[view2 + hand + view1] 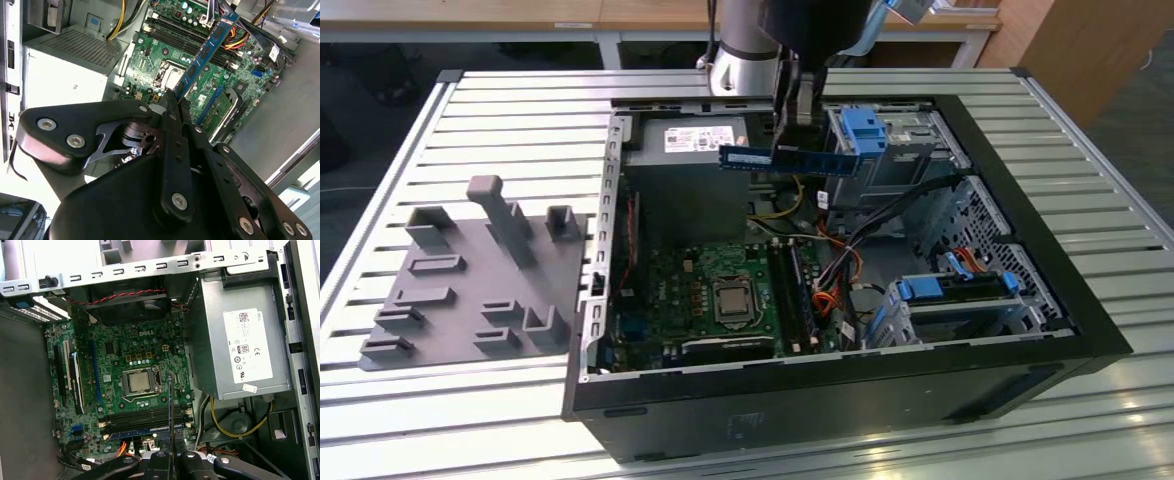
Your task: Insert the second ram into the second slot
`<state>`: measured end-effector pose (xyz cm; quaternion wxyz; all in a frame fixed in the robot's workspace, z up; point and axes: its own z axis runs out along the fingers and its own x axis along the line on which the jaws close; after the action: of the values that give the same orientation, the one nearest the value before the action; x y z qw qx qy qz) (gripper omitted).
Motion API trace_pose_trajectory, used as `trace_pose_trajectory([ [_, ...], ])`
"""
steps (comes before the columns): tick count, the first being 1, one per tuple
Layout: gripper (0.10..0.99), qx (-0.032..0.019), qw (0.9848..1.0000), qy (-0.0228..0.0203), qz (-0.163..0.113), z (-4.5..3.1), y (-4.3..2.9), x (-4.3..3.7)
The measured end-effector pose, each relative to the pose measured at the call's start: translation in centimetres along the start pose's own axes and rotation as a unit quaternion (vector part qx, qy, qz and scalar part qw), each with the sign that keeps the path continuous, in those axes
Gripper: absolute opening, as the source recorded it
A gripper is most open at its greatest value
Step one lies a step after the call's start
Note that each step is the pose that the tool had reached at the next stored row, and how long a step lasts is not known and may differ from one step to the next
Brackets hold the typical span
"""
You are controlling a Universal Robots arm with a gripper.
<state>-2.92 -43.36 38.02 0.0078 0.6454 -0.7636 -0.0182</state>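
Clamping the second ram [754,156] above the motherboard [707,300], the gripper [797,140] could let it tilt and jam against the memory slots [135,417].

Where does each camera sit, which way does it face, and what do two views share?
Exterior view: off the arm, looking down into the open computer case; arm and gripper show, holding the second ram.
First wrist view: on the wrist, facing straight down at the motherboard; gripper shows.
Second wrist view: on the wrist, slanting past the gripper toward the motherboard.
Shared: both wrist views show the ram above the motherboard.
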Motion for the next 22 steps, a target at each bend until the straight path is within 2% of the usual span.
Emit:
trace_pose_trajectory([
  [6, 0.137, 0.0003, 0.9997, -0.0010, 0.026, 0.00, 0.00, 0.00],
  [12, 0.137, 0.0006, 0.9987, -0.0020, 0.052, 0.01, 0.00, 0.00],
  [22, 0.137, 0.0009, 0.9972, -0.0028, 0.074, 0.01, 0.00, 0.00],
])
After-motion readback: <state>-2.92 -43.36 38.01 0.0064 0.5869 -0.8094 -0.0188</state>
